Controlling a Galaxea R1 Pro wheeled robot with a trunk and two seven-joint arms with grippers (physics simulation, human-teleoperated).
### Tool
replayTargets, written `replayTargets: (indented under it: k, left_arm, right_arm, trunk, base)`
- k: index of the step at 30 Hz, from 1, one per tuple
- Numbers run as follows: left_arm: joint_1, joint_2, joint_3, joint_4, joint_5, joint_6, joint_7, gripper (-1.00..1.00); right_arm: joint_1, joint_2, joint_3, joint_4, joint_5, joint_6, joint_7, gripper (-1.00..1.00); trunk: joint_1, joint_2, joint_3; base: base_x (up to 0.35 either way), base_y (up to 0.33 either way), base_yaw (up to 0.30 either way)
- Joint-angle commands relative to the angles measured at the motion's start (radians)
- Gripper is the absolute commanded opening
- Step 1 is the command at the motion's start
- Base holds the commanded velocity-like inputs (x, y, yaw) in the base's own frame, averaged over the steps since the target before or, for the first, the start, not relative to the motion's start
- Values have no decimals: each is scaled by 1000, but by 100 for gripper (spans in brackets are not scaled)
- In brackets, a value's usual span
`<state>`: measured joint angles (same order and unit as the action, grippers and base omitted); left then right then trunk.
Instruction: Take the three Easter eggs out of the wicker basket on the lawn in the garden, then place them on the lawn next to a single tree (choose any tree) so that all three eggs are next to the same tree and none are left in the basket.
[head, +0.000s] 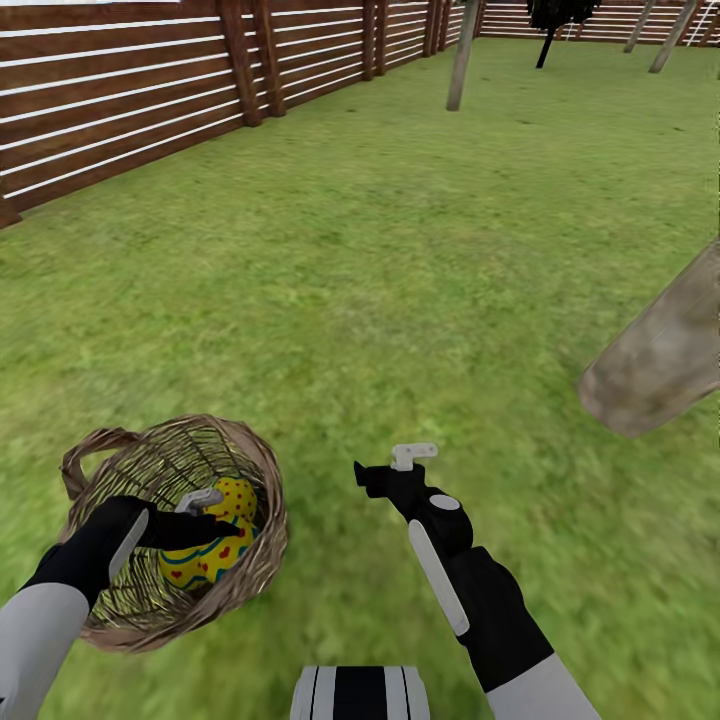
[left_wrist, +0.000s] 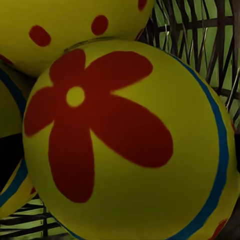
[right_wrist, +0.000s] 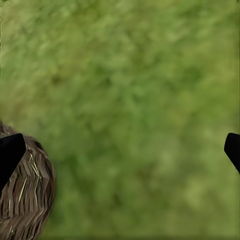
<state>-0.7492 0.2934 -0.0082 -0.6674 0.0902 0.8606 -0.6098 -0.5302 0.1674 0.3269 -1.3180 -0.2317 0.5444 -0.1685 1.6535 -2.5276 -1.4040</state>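
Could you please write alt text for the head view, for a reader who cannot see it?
The robot's left gripper reaches into a wicker basket holding yellow Easter eggs on a green lawn. The open right gripper hovers beside the basket, with a thick leaning tree trunk to its right and a slatted fence behind.

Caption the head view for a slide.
Left gripper reaches into wicker basket of Easter eggs on lawn.
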Motion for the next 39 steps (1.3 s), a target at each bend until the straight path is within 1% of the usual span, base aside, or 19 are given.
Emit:
replayTargets:
  k: [1,6,12,17,22,30,35,39]
  left_arm:
    - [1,1,-3,16,-3,6,2,-100]
    - [2,6,1,4,-3,8,2,-100]
    - [2,6,0,3,-3,8,2,-100]
    - [2,7,-3,2,-3,8,-15,-100]
    - [2,7,-3,2,-3,8,-17,-100]
    - [2,10,5,0,-6,5,-15,-100]
    - [1,10,5,-2,-7,6,-15,-100]
    - [1,10,5,-2,-8,6,-14,-100]
  right_arm:
    - [-1,0,1,-1,-11,3,-9,100]
    - [-1,0,2,-1,-11,3,-9,100]
    - [-1,0,1,-1,-11,3,-9,100]
    - [-1,0,1,-1,-11,3,-9,100]
    - [-1,0,1,-1,-11,3,-9,100]
    - [-1,0,2,-1,-11,3,-9,100]
    - [-1,0,1,-1,-11,3,-9,100]
    - [-1,0,2,-1,-11,3,-9,100]
  trunk:
    - [0,0,3]
    - [0,0,3]
    - [-3,1,26]
    - [-5,3,46]
    - [-8,4,65]
    - [-8,4,65]
    - [-10,5,84]
    - [-10,5,84]
  base:
    - [0,0,0]
    - [0,0,0]
    - [0,0,0]
    - [0,0,0]
    - [0,0,0]
    - [0,0,0]
    - [0,0,0]
    - [0,0,0]
